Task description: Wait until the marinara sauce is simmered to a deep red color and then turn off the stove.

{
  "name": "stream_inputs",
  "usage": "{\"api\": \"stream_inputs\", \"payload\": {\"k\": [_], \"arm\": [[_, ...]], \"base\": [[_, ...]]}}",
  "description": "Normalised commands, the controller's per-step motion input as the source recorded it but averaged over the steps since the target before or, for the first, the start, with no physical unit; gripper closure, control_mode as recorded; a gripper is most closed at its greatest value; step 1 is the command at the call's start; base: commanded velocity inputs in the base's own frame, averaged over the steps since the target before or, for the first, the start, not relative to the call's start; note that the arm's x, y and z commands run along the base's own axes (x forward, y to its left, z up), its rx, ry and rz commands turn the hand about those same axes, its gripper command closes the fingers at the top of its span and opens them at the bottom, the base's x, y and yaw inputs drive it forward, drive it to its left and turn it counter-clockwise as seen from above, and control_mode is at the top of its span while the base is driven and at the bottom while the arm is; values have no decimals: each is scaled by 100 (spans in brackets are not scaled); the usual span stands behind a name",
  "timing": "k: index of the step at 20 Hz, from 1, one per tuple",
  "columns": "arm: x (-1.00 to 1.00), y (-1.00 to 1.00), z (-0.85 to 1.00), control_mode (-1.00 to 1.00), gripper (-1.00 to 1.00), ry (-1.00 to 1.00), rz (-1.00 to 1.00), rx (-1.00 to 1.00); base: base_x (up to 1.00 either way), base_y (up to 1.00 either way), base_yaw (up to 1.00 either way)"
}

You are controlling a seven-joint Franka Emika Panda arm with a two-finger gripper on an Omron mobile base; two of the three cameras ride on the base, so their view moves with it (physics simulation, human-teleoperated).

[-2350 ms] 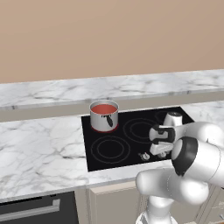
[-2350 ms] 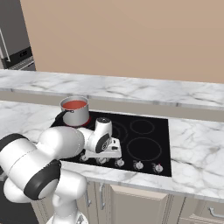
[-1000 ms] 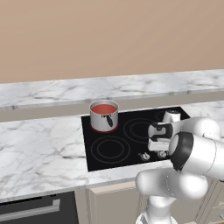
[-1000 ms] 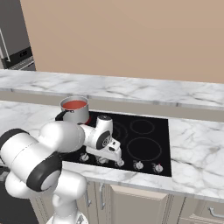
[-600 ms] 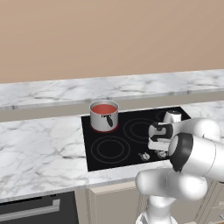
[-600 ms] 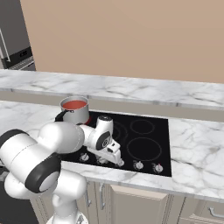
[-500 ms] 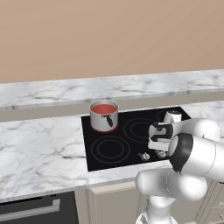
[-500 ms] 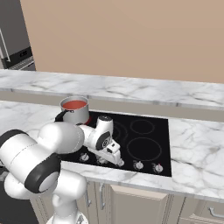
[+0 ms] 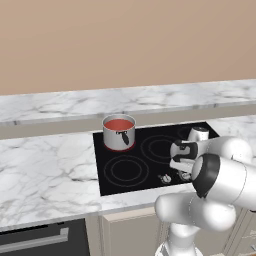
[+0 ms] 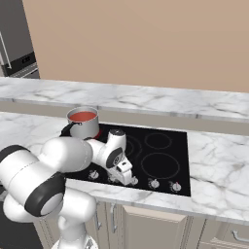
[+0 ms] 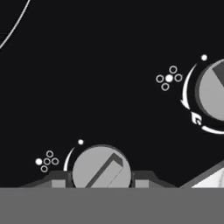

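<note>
The marinara sauce (image 9: pixel 119 123) is a smooth red disc in a small steel saucepan (image 9: pixel 119 136) on the back left burner of the stove (image 9: pixel 150 159), a flat black cooktop. The sauce (image 10: pixel 82 116) also shows in the right base view, where my gripper (image 10: pixel 127 179) hangs low over the front knob row of the stove (image 10: pixel 155 160). In the hand view a silver knob (image 11: pixel 101 166) sits between my fingertips (image 11: pixel 59 179), its pointer bar slanted. My gripper (image 11: pixel 100 180) is shut on this knob. From the left base view the hand (image 9: pixel 182 160) stands above the knob row.
A second silver knob (image 11: pixel 214 92) lies to the right in the hand view. More knobs (image 10: pixel 153 183) run along the stove's front edge. Marble counter (image 9: pixel 45 170) flanks the stove on both sides, with a raised ledge (image 9: pixel 125 100) behind it. An oven front (image 9: pixel 40 242) sits lower left.
My hand has sunk a little toward the front knob row and settled on one knob. The saucepan has not moved and the sauce looks much the same red.
</note>
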Motion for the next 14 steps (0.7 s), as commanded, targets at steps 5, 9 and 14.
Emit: {"api": "stream_inputs", "payload": {"k": [5,9,14], "arm": [[0,0,0,-100,100,1,-23,0],[0,0,0,-100,100,3,-23,0],[0,0,0,-100,100,6,-21,0]], "base": [[0,0,0],[0,0,0],[0,0,0]]}}
